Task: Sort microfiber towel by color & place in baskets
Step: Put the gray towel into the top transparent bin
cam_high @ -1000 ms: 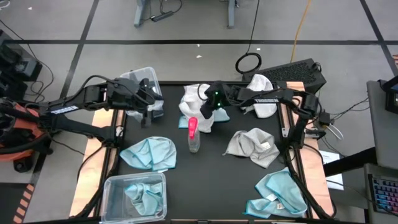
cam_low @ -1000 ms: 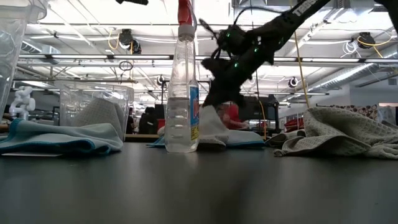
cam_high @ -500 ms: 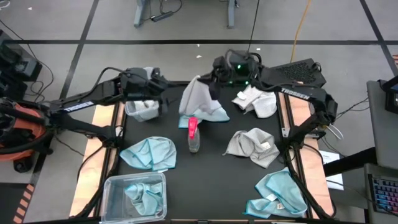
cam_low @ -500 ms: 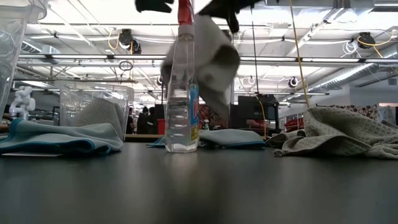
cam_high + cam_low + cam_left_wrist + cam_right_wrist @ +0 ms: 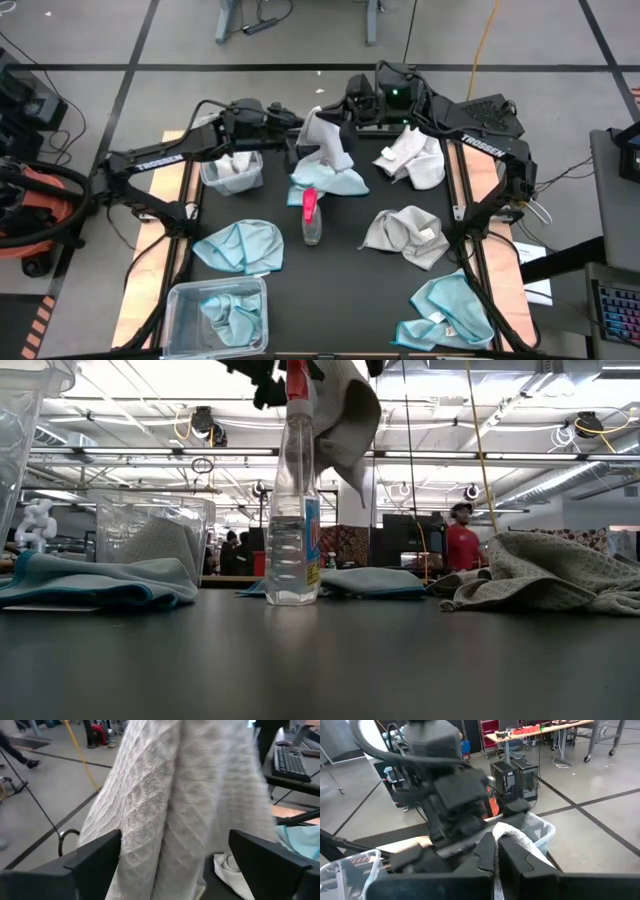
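Observation:
My right gripper (image 5: 338,112) is shut on a white-grey microfiber towel (image 5: 325,145) that hangs high over the table's far middle, above a light blue towel (image 5: 338,184). The hanging towel also shows in the low view (image 5: 348,410). My left gripper (image 5: 294,122) is open at the towel's left. In the left wrist view its two fingers (image 5: 95,860) stand on either side of the hanging towel (image 5: 180,795). One clear basket (image 5: 232,172) at the far left holds white cloth. Another basket (image 5: 215,315) at the near left holds light blue towels. My right gripper pinches the towel's bunched top end (image 5: 512,831) between its two fingers, coming from the table's right. The towel hangs slack below the fingers, clear of the table and of the blue towel under it.
A clear spray bottle with a pink top (image 5: 312,215) stands at mid-table. A light blue towel (image 5: 240,245) lies at the left, a grey one (image 5: 405,235) at the right, a white one (image 5: 415,158) at the far right and a light blue one (image 5: 445,315) at the near right.
My right gripper has risen, lifting the white-grey towel off the light blue towel until it hangs clear. My left gripper has gone from over the far-left basket toward the right, up to the hanging towel.

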Controlling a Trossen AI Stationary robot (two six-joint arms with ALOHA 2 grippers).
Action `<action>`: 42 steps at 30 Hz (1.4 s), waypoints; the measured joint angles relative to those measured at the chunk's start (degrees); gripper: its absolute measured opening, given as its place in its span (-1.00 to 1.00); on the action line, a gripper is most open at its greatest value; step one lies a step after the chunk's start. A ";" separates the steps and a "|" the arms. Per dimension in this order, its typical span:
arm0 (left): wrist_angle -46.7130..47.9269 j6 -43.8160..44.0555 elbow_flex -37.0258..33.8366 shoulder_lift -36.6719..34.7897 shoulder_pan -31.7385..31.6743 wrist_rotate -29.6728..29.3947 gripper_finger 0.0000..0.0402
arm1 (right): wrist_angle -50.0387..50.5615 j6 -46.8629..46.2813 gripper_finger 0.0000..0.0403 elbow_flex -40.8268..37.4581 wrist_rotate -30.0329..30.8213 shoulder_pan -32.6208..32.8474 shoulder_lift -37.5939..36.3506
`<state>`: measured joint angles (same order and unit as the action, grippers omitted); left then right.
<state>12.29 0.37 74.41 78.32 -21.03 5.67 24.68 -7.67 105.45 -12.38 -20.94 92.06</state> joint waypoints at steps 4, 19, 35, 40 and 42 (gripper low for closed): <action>-2.09 0.66 0.00 2.60 0.06 1.73 0.65 | -0.01 -0.03 -1.00 0.00 -0.18 0.82 0.01; 3.81 -14.31 4.64 -1.97 -1.30 0.28 -0.90 | 8.31 0.12 -0.83 0.00 -1.22 2.33 -0.01; 45.51 -26.38 19.23 -9.66 -12.00 -13.98 -0.91 | 24.99 1.30 0.21 -0.09 -1.05 3.07 -0.01; 54.02 -24.80 19.23 -10.81 -17.05 -14.73 -0.91 | 29.77 1.32 0.22 -0.09 -1.01 3.32 -0.38; 56.61 -24.15 19.11 -10.77 -18.94 -14.75 -0.91 | 31.43 1.56 0.20 -0.11 -1.01 3.49 -0.71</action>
<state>68.90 -23.78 93.52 67.55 -39.97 -9.08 56.10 -6.11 105.34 -13.39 -17.45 91.35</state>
